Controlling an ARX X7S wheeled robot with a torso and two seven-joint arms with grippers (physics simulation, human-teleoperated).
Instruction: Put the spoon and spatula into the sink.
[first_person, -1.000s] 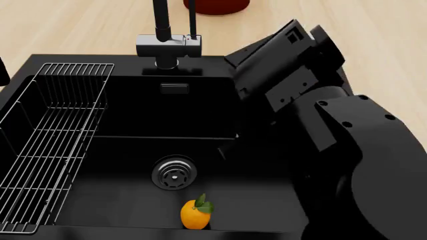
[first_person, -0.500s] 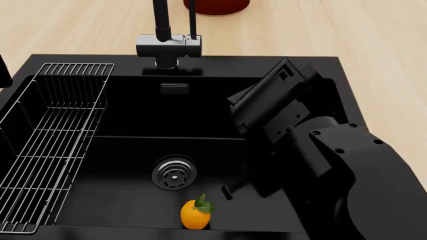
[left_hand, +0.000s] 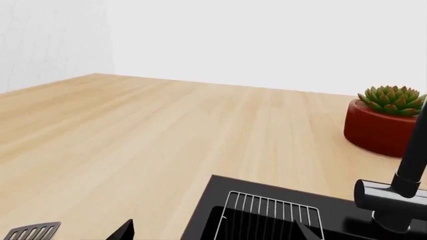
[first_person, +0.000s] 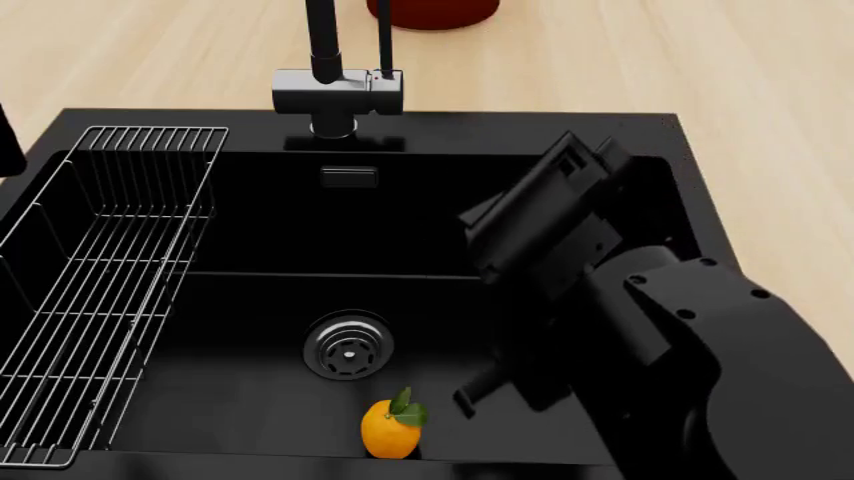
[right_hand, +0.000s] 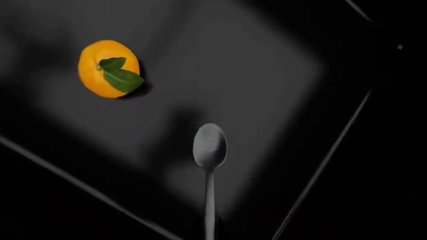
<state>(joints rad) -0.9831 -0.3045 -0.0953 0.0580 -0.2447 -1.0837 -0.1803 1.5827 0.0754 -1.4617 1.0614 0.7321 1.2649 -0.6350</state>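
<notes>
A small grey spoon (right_hand: 210, 146) points out from my right gripper (right_hand: 212, 233), whose dark jaws stand closed around its thin handle. It hangs over the floor of the black sink (right_hand: 267, 75), near an orange fruit (right_hand: 109, 68). From the head, my right arm reaches down into the sink (first_person: 267, 250) and hides the spoon; the gripper's tip (first_person: 470, 392) shows right of the orange (first_person: 391, 428). The slotted head of the spatula (left_hand: 32, 233) lies on the wooden counter, outside the sink. My left gripper (left_hand: 213, 236) is open over the sink's corner, holding nothing.
A wire rack (first_person: 107, 270) fills the sink's left side. The round drain (first_person: 348, 347) sits mid-floor. A black faucet (first_person: 334, 90) stands behind the basin, with a red plant pot (first_person: 430, 10) beyond it. Light wooden counter (left_hand: 133, 130) surrounds the sink.
My right arm has come down and nearer, from over the sink's back right corner into the basin. Since half a second ago it has hardly shifted. The orange stays put.
</notes>
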